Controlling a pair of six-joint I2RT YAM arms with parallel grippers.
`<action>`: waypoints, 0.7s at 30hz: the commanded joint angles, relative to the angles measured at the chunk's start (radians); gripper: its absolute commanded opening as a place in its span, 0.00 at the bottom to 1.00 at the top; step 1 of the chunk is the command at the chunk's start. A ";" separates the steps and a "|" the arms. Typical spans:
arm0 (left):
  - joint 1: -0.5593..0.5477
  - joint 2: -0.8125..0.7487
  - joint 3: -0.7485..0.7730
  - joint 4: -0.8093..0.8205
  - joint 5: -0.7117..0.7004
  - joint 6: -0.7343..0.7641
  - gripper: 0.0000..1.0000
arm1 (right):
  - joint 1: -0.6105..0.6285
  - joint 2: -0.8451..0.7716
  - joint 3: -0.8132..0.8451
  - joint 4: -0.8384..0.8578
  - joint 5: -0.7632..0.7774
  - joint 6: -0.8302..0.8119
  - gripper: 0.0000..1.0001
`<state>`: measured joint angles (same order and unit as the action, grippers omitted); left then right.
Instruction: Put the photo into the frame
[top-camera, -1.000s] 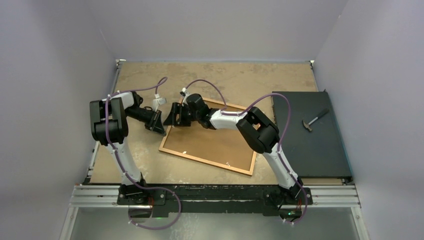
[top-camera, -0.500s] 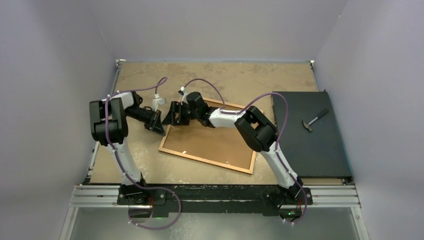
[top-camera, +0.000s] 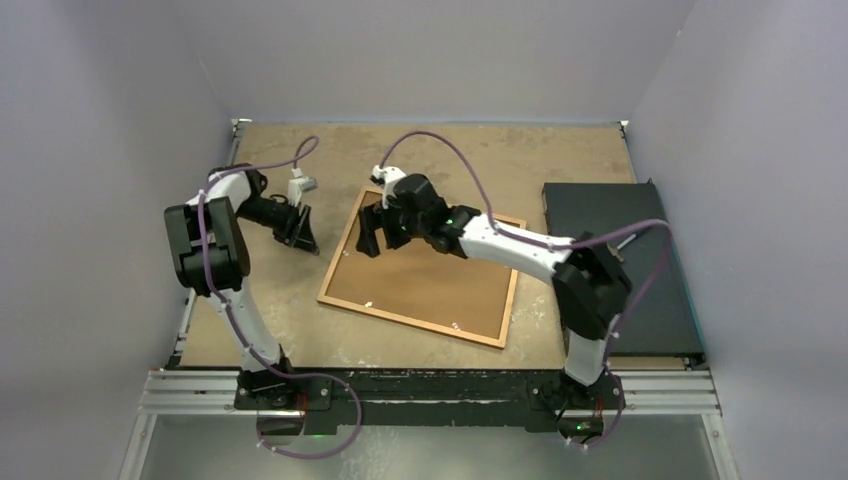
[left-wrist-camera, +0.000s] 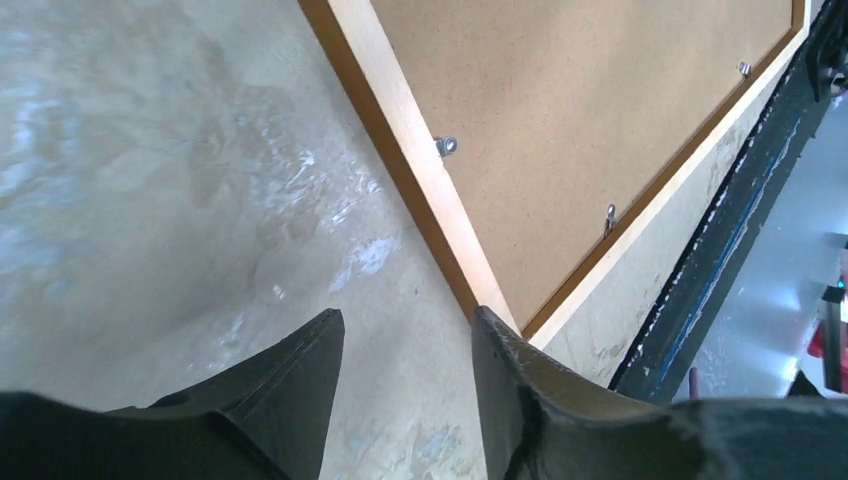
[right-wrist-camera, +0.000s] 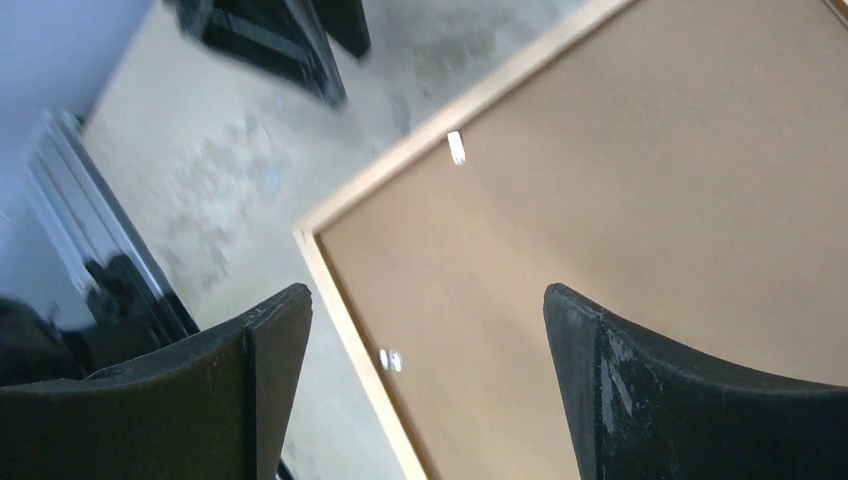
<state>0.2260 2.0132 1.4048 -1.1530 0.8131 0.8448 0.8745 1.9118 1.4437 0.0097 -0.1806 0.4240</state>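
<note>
The orange-brown wooden frame (top-camera: 410, 322) lies flat on the table, back side up, with a plain brown backing board (top-camera: 430, 280) filling it. The photo is not in view. My left gripper (top-camera: 303, 232) is open and empty, low over the bare table just left of the frame's left rail (left-wrist-camera: 400, 130). My right gripper (top-camera: 375, 235) is open and empty, above the frame's far left part; between its fingers I see the backing board (right-wrist-camera: 620, 180) and the frame rail (right-wrist-camera: 470, 95).
A black slab (top-camera: 620, 270) lies at the right, partly behind my right arm. Small metal clips (left-wrist-camera: 446, 146) sit along the frame's inner edge. Grey walls close in three sides. The metal base rail (top-camera: 430, 385) runs along the near edge.
My right arm has risen, its elbow swung right, and its gripper shifted right over the frame's far left part. My left gripper has drawn back, away from the frame.
</note>
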 joint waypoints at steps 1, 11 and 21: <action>0.044 -0.081 0.072 -0.081 0.019 0.039 0.55 | 0.072 -0.171 -0.201 -0.173 0.148 -0.193 0.87; 0.070 -0.178 0.126 -0.138 -0.007 0.020 0.71 | 0.288 -0.210 -0.381 -0.220 0.318 -0.201 0.77; 0.071 -0.284 0.082 -0.093 -0.041 -0.003 0.71 | 0.369 -0.138 -0.367 -0.219 0.459 -0.187 0.51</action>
<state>0.2932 1.8019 1.4994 -1.2713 0.7727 0.8486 1.2133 1.7405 1.0508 -0.2043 0.1925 0.2413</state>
